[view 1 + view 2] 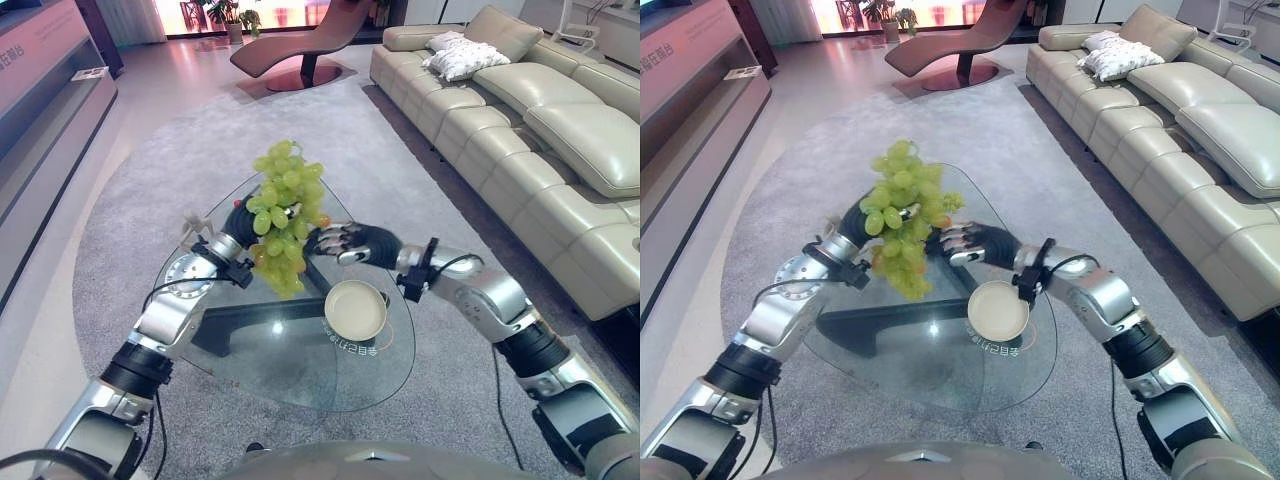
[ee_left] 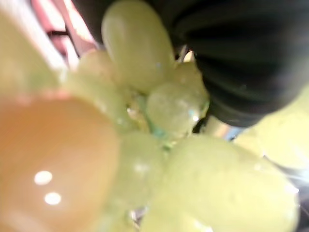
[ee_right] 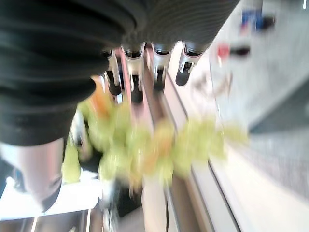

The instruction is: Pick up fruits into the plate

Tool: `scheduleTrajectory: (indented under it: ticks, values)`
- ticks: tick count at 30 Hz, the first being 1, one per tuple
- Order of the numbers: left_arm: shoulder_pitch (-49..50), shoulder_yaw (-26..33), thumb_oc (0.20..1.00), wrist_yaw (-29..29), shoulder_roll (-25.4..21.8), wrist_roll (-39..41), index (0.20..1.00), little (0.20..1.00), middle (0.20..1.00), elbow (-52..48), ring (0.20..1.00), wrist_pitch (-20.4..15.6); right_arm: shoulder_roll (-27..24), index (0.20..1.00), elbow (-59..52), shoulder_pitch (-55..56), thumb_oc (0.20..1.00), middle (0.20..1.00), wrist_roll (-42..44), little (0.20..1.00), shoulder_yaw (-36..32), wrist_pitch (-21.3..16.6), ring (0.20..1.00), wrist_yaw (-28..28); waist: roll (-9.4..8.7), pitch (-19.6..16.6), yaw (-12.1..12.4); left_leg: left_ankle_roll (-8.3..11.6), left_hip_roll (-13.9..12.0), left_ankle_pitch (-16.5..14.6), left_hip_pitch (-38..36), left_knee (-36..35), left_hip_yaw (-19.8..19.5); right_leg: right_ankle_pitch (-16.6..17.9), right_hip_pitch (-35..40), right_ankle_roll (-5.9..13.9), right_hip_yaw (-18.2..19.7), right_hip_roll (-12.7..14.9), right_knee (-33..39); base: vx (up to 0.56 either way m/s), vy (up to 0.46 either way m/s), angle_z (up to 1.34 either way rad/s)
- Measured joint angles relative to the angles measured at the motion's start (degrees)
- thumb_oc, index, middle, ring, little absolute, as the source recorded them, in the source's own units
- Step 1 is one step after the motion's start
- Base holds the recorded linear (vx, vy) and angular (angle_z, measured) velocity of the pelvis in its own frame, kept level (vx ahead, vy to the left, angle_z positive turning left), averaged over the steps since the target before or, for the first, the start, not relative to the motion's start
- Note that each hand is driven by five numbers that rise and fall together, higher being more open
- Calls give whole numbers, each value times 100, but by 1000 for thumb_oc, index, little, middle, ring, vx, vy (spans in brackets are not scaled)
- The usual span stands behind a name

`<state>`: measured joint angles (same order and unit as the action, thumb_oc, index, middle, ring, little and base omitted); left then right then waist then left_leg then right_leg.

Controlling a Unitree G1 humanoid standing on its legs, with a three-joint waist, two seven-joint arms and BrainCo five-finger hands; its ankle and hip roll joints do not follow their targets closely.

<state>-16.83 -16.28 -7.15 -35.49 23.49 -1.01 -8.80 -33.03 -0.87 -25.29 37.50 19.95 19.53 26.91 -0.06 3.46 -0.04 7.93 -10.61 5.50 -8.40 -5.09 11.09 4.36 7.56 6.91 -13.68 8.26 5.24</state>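
1. Grape bunch [image 1: 283,215] held aloft above the glass counter [image 1: 250,370] in left robot hand [image 1: 240,222]; finger grip hidden, cannot tell.
2. Right robot hand [image 1: 345,243] loosely spread beside the grapes.
3. Carry slowly across, lower onto plate [image 1: 355,309], steady.

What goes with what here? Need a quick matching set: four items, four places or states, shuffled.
Items:
1. grape bunch
2. plate
3. right hand
4. sofa

Places/states:
A. on the glass table, nothing in it
B. held up over the table at the left hand
C. at the rug's far right side
D. fingers straight, beside the grapes

Pairs: 1-B, 2-A, 3-D, 4-C
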Motion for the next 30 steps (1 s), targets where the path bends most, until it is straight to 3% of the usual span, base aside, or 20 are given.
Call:
scheduleTrajectory:
  ticks: [4,12,19,30]
  values:
    - [-4,179,200,341,-57,-246,200,200,200,8,200,-26,-10,1000,280,0,1000,1000,-206,1000,-284,-293,1000,-287,9,0,-2,0,3,0,19,0,-14,-4,-9,4,-16,0,0,0,0,0]
    - [-11,255,200,597,-46,-669,200,200,200,189,200,-48,95,1000,360,5,1000,1000,-278,1000,-339,-331,1000,-807,21,2,-5,-1,15,1,25,1,-55,-10,22,12,-73,9,1,-2,2,2]
    - [-272,191,200,421,89,-613,200,200,200,191,200,-47,315,1000,1078,10,1000,1000,-266,1000,-474,-467,1000,-1358,26,0,6,-7,16,7,23,1,-68,-10,39,12,-94,11,2,0,0,0]
    - [-1179,-448,200,29,413,-72,200,200,200,138,200,-23,609,1000,2343,-735,1000,1000,192,1000,31,-304,1000,-1456,31,-2,15,-3,16,13,-11,1,-87,-9,81,12,-108,6,2,0,0,0]
